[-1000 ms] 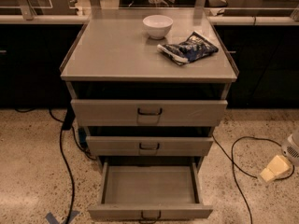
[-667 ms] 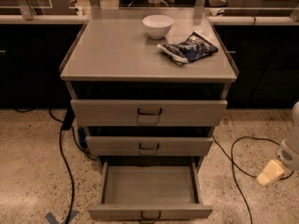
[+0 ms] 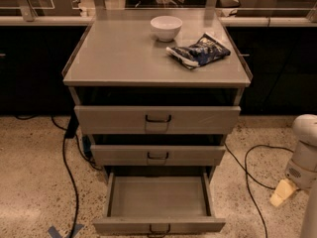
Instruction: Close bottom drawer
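Observation:
The bottom drawer of the grey-beige cabinet is pulled far out toward me. Its shallow tray is empty and its low front panel carries a small dark loop handle at the frame's bottom edge. The middle drawer and the top drawer stand only slightly out. My white arm comes in at the right edge. My gripper shows as a pale tip below the arm, near the floor. It is well to the right of the open drawer and apart from it.
On the cabinet top stand a white bowl and a dark blue snack bag. Black cables run over the speckled floor to the left and to the right of the cabinet. Dark counters stand behind.
My arm has come further into view from the right edge and moved a little left and down. The drawers, the bowl and the bag have not moved.

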`<state>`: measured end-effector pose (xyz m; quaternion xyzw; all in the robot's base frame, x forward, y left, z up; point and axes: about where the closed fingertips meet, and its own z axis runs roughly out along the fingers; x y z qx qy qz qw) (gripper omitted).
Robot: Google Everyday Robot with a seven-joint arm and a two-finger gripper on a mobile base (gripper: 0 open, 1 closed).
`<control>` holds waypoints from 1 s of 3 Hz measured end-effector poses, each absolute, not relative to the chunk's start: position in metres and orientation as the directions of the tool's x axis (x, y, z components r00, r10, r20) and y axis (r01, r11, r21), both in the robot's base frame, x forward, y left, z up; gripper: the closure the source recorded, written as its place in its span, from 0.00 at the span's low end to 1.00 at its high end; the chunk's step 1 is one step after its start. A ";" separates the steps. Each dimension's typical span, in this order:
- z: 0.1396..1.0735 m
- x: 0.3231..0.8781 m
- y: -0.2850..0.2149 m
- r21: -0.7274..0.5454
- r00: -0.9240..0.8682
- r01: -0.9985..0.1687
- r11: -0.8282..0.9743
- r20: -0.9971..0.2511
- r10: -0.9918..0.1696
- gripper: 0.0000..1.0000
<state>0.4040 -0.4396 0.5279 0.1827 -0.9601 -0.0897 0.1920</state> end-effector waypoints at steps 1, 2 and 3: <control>0.528 0.404 -0.440 0.242 -0.860 -0.316 0.917 0.336 -0.385 0.00; 0.522 0.394 -0.439 0.222 -0.853 -0.321 0.921 0.356 -0.382 0.00; 0.501 0.375 -0.435 0.223 -0.849 -0.296 0.929 0.383 -0.363 0.00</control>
